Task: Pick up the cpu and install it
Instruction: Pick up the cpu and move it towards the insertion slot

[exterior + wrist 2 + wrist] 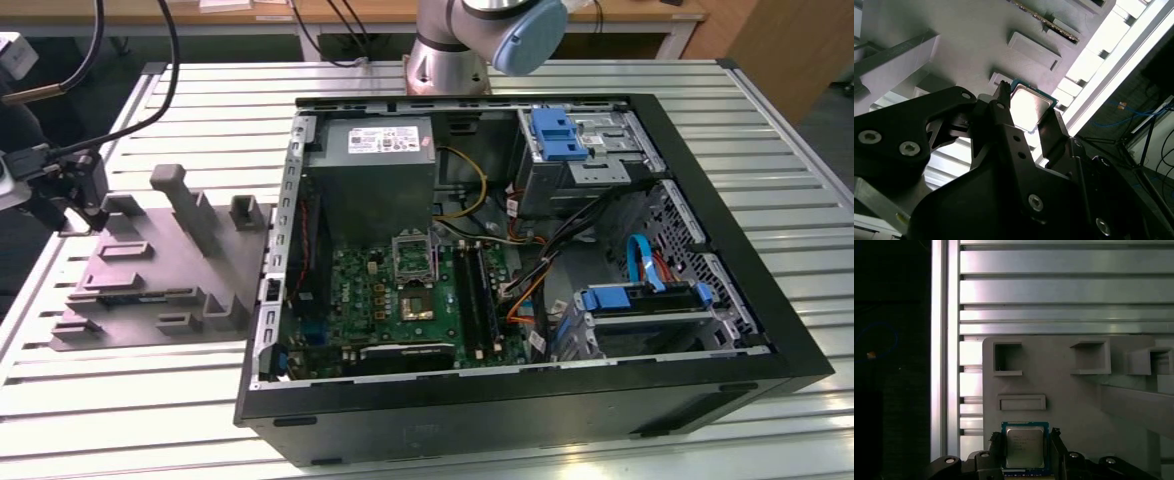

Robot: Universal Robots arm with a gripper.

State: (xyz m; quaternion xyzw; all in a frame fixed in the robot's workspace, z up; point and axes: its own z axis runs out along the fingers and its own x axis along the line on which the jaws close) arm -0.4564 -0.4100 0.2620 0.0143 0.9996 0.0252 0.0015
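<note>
1. A table (801, 150) of ribbed, silvery aluminium slats is seen beneath the fixture plate (160, 268), a matt grey moulded slab with raised blocks and square recesses.
2. A black, box-shaped computer case (534, 425) is laid open on the exterior view's right of the fixture plate, and a green circuit board (400, 300) is exposed inside it.
3. The gripper (1025, 435), built of black angular links with bright screw heads, is held over the fixture plate. Its fingers (1056, 452) are closed against two opposite edges of the cpu (1025, 450).
4. The cpu, a thin square with a smooth silvery lid and green rim, is gripped above the fixture plate's surface, just beside a shallow rectangular pocket (1021, 402). It is held clear of the plate. Small print is carried on the lid, too fine to be made out.
</note>
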